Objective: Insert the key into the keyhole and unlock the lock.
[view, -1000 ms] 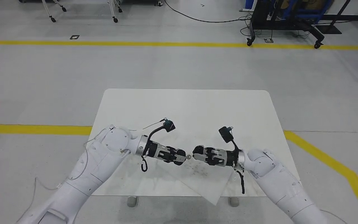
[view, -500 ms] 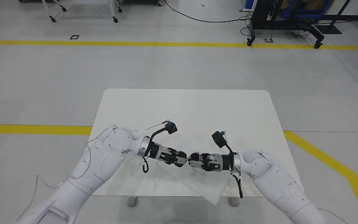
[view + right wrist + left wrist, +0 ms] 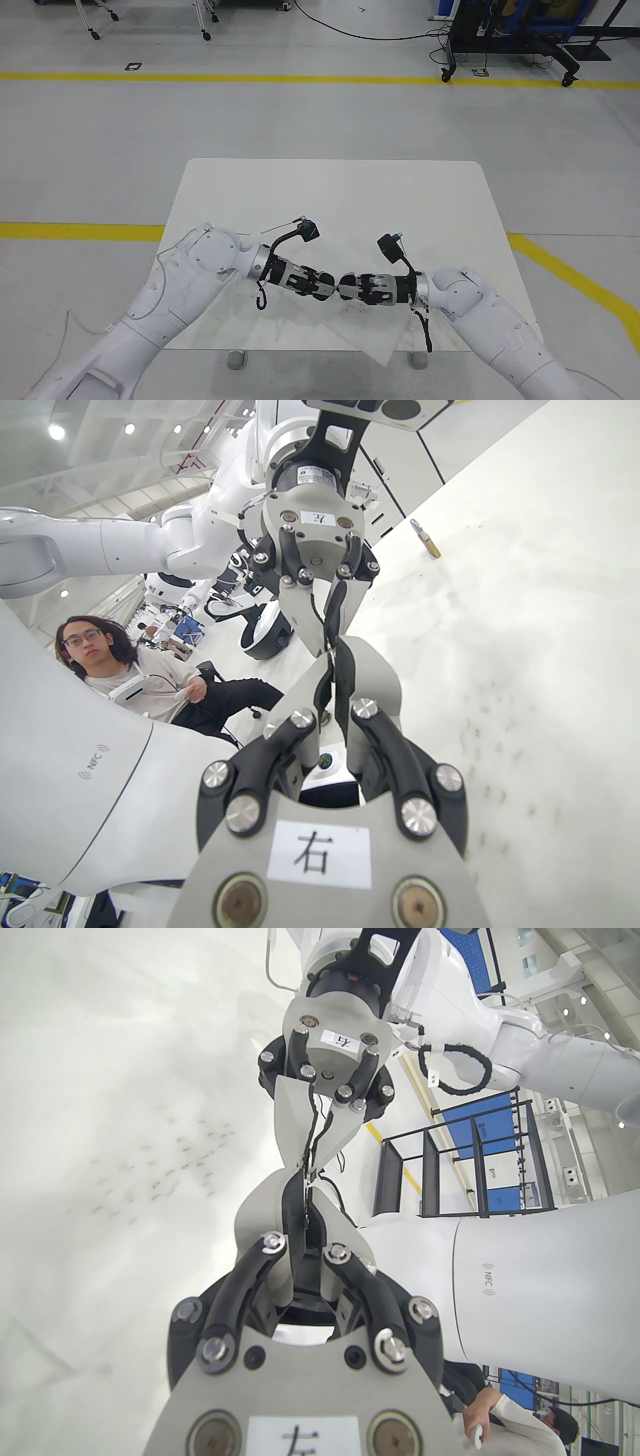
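Grippers counted: two. Your left gripper (image 3: 303, 1180) and right gripper (image 3: 331, 652) are meeting tip to tip above the table (image 3: 400, 190), both pinching narrow; what they are pinching, you cannot tell. One lock (image 3: 426, 537) is lying well apart on it.

Your lock (image 3: 424, 539) is a small padlock with a brass-coloured body and a silvery shackle. It lies flat on the white counter (image 3: 525, 575), close to one edge, with its shackle end nearer that edge. Nothing touches it. It is too small for you to tell whether the shackle is latched.
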Action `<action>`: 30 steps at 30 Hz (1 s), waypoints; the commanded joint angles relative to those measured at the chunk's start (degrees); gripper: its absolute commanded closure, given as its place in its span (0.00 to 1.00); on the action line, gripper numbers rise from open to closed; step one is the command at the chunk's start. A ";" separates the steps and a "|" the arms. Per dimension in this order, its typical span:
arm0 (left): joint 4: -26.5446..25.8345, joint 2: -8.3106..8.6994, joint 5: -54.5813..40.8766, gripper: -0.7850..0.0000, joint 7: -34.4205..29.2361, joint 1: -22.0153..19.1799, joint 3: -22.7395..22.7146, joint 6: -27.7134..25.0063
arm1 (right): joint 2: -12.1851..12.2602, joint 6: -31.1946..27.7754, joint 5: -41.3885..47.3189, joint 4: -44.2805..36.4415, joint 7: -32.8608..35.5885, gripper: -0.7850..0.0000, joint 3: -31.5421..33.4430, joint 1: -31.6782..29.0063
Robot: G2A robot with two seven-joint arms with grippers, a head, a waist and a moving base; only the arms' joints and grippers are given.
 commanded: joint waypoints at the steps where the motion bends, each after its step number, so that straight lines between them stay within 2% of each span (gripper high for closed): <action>1: -0.07 0.00 0.03 1.00 0.10 -0.01 0.15 -0.10 | 0.04 -0.15 0.07 0.17 -0.24 1.00 -0.05 0.04; 4: 0.32 -0.05 -0.38 1.00 0.94 0.01 0.01 -0.93 | 0.10 -0.25 0.14 0.33 -0.75 1.00 -0.13 0.06; 5: 0.44 -0.06 -0.68 0.05 1.29 0.04 -0.11 -1.28 | 0.12 -0.31 0.34 0.44 -1.03 1.00 -0.14 0.00; 6: 0.49 -0.05 -1.05 0.00 1.61 0.08 -0.26 -1.61 | 0.14 -0.37 0.60 0.56 -1.27 1.00 -0.13 -0.01; 13: 0.32 0.91 -4.44 0.00 5.70 1.45 -3.82 -5.70 | 0.31 -0.46 3.12 1.96 -3.73 1.00 0.60 -0.05; 18: -0.74 2.45 -8.08 0.00 7.55 4.17 -8.43 -7.45 | 0.93 -0.46 6.73 1.34 -8.29 1.00 4.54 -1.25; 23: -0.74 2.45 -8.08 0.00 7.55 4.17 -8.43 -7.45 | 1.91 -0.46 10.06 -0.92 -12.80 1.00 10.75 -4.77; 30: -0.74 2.45 -8.08 0.00 7.55 4.17 -8.43 -7.45 | 1.91 -0.46 10.06 -0.92 -12.80 1.00 10.75 -4.77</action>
